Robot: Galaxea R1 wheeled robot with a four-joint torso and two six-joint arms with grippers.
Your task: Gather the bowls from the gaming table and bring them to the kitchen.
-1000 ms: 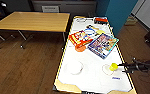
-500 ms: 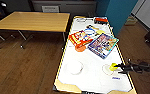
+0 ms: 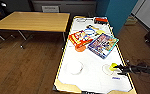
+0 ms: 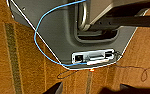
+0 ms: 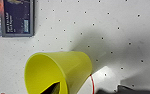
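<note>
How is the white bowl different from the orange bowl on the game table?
The white bowl is pale and hard to pick out against the white tabletop, while the orange bowl stands out brightly. The white bowl sits alone on open table, nearer the robot; the orange bowl sits farther away, right against the red board-game box. The white bowl looks a bit bigger in the head view. Both are round and rest on the gaming table.

head view: soft, even indoor light; all detail blurred. long white-topped gaming surface with yellow-tan rim [image 3: 66, 87] reads brightest, near overexposed; brown wooden floor [image 3: 23, 72] dim, far corners dark. straight edges bow with wide-angle distortion. right wrist view: yellow-green plastic cup [image 5: 58, 72] casts a soft grey shadow on the dotted white top. left wrist view: warm, soft focus.
</note>
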